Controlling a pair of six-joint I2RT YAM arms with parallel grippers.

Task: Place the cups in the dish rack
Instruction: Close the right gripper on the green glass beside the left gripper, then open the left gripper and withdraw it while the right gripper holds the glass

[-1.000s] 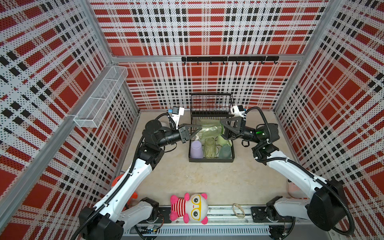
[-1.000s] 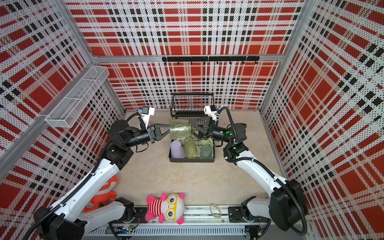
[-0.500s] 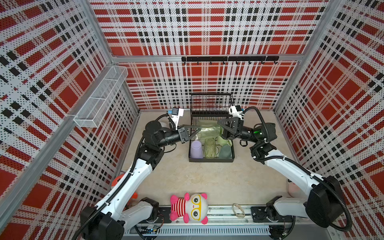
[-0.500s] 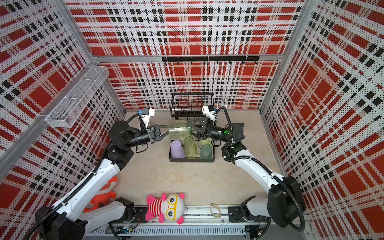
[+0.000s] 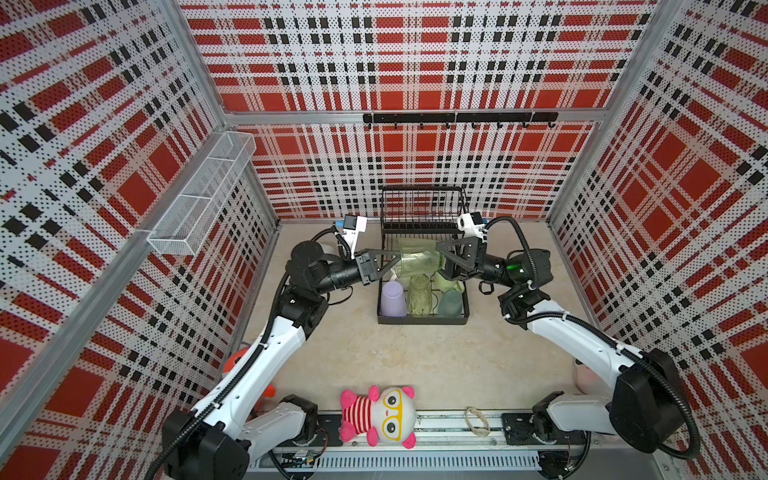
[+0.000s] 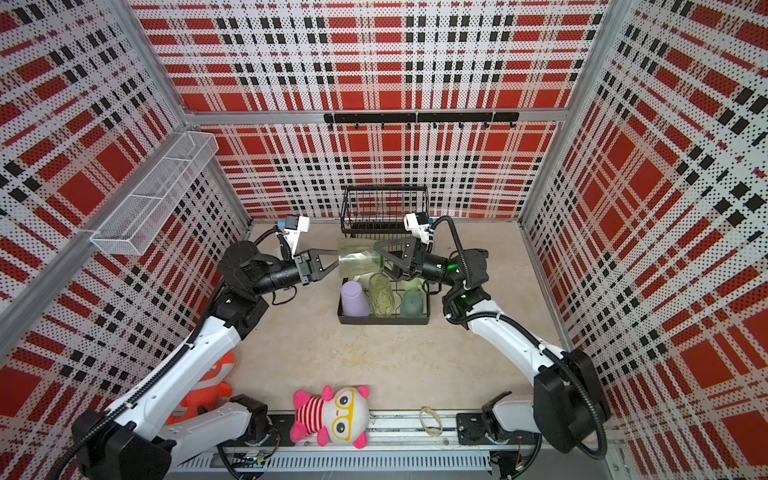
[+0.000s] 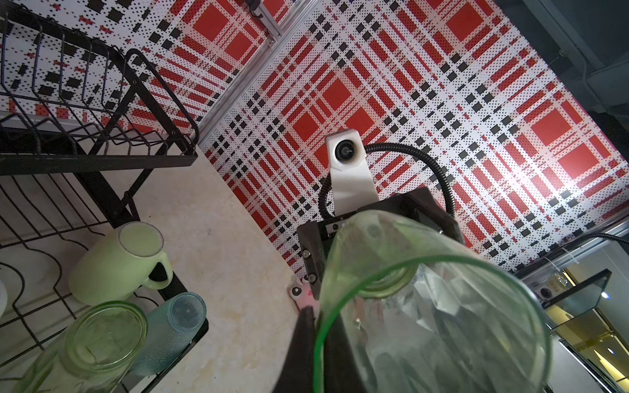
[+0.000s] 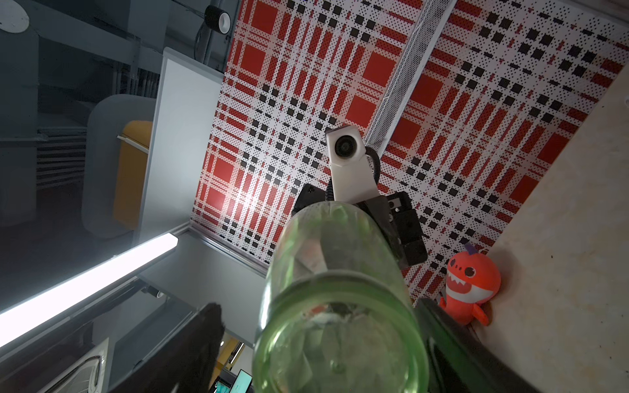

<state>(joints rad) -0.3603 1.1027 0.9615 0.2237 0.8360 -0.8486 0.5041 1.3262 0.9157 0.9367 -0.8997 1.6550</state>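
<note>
1. Between the tips of my left pincer [image 5: 395, 258] sits the rim of the clear green ribbed tumbler [image 5: 417, 259]. The jaws are pressed together on its wall at the mouth.
2. From that grip the tumbler runs straight out toward my right pincer [image 5: 439, 259]. Its long axis is roughly level and lies along the line joining the two pincers. The mouth faces the left pincer and the base points at the right one.
3. My right pincer is spread wide with the base between its jaws. In the right wrist view one finger [image 8: 194, 343] stands apart from the glass. The opposite one lies close beside it, and I cannot tell whether it touches.
4. I judge this a handover. The right pincer needs no further reach, only to close across the tumbler's short axis at the base.
5. Below both pincers stands the dish rack [image 5: 423, 321]. The held tumbler hangs above its lower tier, on my side of the raised basket.
6. That tier holds the lavender tumbler [image 5: 392, 297], the second green tumbler [image 5: 419, 295] and the teal cup [image 5: 451, 301]. The pale green mug [image 5: 446, 282] sits behind them.
</note>
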